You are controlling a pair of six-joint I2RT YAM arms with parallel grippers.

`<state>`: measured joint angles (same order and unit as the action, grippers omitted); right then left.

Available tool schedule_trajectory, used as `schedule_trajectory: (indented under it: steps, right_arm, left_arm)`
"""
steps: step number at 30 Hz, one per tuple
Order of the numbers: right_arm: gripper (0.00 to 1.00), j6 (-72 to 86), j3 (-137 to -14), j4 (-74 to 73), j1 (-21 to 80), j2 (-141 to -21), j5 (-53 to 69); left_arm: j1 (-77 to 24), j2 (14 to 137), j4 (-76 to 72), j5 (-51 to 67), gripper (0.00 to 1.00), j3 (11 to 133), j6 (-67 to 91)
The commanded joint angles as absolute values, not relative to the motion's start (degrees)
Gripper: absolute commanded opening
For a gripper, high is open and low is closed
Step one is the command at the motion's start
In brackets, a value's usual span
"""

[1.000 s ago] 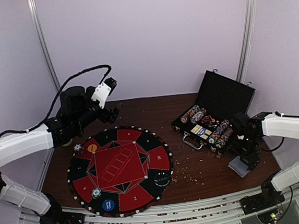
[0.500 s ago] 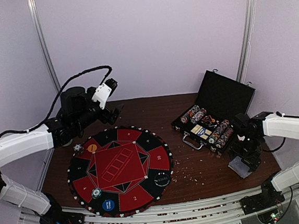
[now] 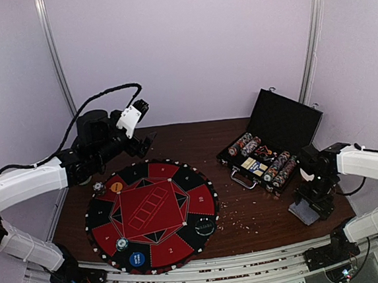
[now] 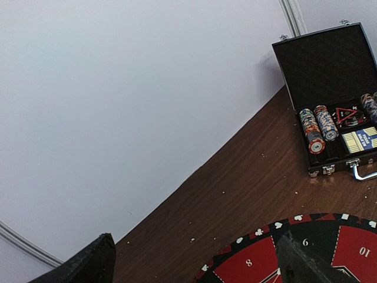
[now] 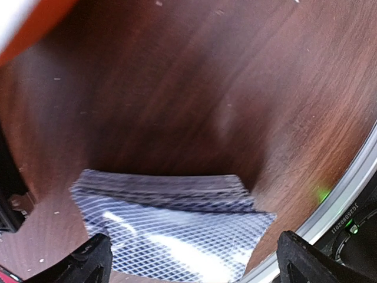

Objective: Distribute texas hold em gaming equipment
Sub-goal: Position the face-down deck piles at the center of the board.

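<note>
A stack of grey-blue-backed playing cards (image 3: 304,212) lies on the wood near the table's right front edge. My right gripper (image 3: 315,198) hovers just above it, jaws wide open. In the right wrist view the cards (image 5: 171,218) fill the space between and ahead of the right gripper (image 5: 194,259). Rows of striped poker chips (image 3: 245,143) sit in the case. A yellow disc (image 3: 116,186), a blue disc (image 3: 137,258), a black disc (image 3: 204,227) and single chips (image 3: 99,186) rest on the mat. My left gripper (image 3: 146,140) hangs open and empty above the table's back left.
The black hinged case (image 3: 287,123) stands open at the back right, its handle toward the mat. The round red-and-black mat (image 3: 152,211) covers the left centre. Crumbs dot the wood. The metal front rail (image 5: 353,194) runs just beyond the cards.
My right arm has shifted slightly right and toward the front edge above the cards. The left arm has stayed where it was.
</note>
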<state>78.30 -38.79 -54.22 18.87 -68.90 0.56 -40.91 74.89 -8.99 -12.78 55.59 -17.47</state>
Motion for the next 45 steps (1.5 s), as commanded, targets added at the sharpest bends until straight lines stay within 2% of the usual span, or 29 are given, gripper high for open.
schedule_trajectory:
  steps: [1,9,38,45]
  right_arm:
    - [1.0,78.95,-35.35,-50.04,18.47,-68.32,2.35]
    - [1.0,75.82,-34.34,-43.25,18.39,-70.42,2.7]
    - [1.0,76.04,-35.02,-46.67,17.22,-67.87,3.71]
    - [1.0,77.75,-35.73,-49.97,17.23,-64.08,3.24]
  left_arm:
    - [-40.56,74.71,-11.6,-11.88,0.98,54.72,-17.78]
    - [-40.59,74.36,-11.68,-11.83,0.98,54.52,-18.07]
    - [-40.53,73.83,-12.04,-10.78,0.98,53.71,-18.64]
    - [-40.57,73.94,-12.04,-10.15,0.98,53.69,-18.72]
